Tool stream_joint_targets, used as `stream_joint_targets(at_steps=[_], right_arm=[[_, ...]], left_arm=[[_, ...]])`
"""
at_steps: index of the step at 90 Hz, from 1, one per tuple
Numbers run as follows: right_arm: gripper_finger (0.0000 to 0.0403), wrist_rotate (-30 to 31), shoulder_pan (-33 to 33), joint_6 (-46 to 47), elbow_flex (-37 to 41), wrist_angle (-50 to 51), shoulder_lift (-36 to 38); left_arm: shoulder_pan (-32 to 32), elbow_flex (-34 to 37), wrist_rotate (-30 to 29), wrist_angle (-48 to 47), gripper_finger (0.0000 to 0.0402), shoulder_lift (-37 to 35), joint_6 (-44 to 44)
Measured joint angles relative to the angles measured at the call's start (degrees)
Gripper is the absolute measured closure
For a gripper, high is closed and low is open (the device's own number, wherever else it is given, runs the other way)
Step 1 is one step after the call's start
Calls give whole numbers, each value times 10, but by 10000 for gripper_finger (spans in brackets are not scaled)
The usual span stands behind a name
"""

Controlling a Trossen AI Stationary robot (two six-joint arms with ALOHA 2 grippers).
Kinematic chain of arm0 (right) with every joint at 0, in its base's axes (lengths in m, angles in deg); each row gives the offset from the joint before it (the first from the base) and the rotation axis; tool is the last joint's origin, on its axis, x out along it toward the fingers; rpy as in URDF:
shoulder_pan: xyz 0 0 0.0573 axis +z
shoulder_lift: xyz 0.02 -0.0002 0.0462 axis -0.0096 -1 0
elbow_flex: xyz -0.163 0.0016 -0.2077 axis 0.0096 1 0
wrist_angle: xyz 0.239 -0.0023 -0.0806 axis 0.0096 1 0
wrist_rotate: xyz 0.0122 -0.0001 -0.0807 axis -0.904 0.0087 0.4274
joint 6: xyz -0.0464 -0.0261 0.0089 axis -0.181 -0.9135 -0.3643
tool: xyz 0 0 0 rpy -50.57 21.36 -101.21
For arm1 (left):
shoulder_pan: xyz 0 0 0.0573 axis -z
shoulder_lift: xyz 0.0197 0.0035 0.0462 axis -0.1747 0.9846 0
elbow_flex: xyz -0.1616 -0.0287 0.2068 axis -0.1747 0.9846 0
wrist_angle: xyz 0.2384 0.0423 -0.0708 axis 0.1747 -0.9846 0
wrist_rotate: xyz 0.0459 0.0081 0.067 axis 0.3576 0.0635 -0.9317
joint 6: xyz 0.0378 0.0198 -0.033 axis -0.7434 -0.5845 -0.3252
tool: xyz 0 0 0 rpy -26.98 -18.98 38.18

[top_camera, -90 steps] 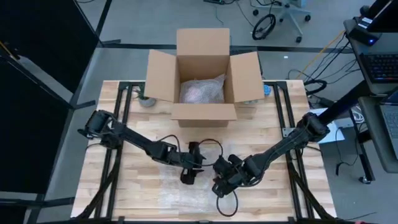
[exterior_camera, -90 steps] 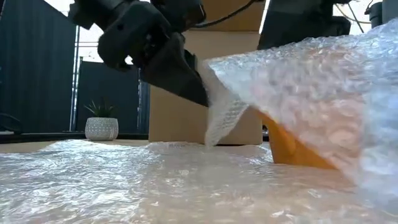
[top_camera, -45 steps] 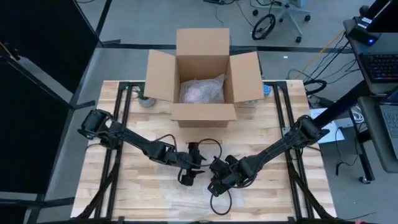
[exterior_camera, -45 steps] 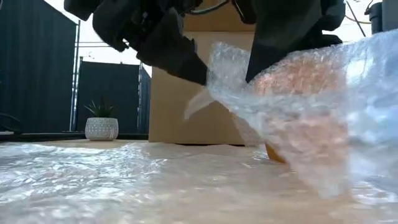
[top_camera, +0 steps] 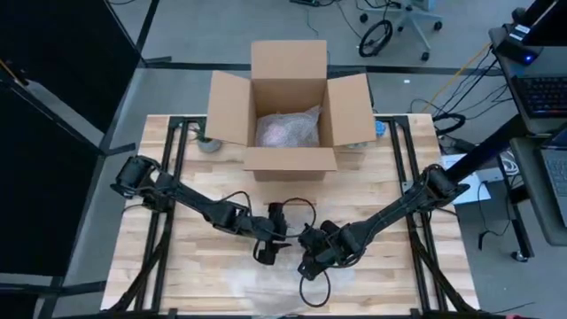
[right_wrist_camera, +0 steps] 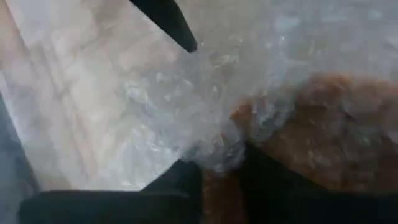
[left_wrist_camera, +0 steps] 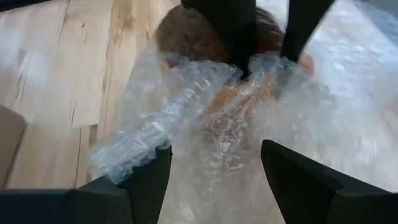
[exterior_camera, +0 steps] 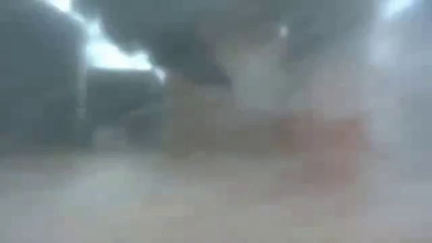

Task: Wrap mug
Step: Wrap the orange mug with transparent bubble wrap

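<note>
Two grippers meet over the bubble wrap [top_camera: 266, 282] at the near middle of the wooden table [top_camera: 399, 177], in front of the open cardboard box [top_camera: 288, 97]. An orange-brown mug [left_wrist_camera: 205, 37] lies under the wrap between them. The left gripper [left_wrist_camera: 214, 165] hangs with its fingers spread wide, gripping nothing. The right gripper [right_wrist_camera: 221, 165] pinches a bunched fold of wrap against the mug, fingers nearly together. My judgement: the mug is rigid, fairly heavy and breakable, slick under plastic, while the wrap is light, limp and springy, likely to unfold if released. A loose edge of wrap is the safest hold, drawn over the mug's body.
</note>
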Motion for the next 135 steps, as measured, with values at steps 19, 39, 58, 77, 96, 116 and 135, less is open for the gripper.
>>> stream_joint_targets(at_steps=[19,39,58,77,96,116,135], right_arm=[[382,4,0,-13,0,6,1],[324,-11,-1,-8,2,-17,3],[241,-14,-1,-24,5,-33,22],[210,-11,2,-40,5,-30,34],[213,-6,2,-54,4,-29,31],[215,-2,2,-71,3,-33,32],[215,0,2,-75,3,-34,32]], left_arm=[[0,0,0,0,164,0,0],[0,0,0,0,164,0,1],[0,0,0,-2,164,0,2],[5,-8,-15,-55,164,-31,2],[27,-16,-48,-60,164,-102,-2],[4,-16,-66,22,164,-68,-16],[-32,-15,-11,84,164,13,-16]])
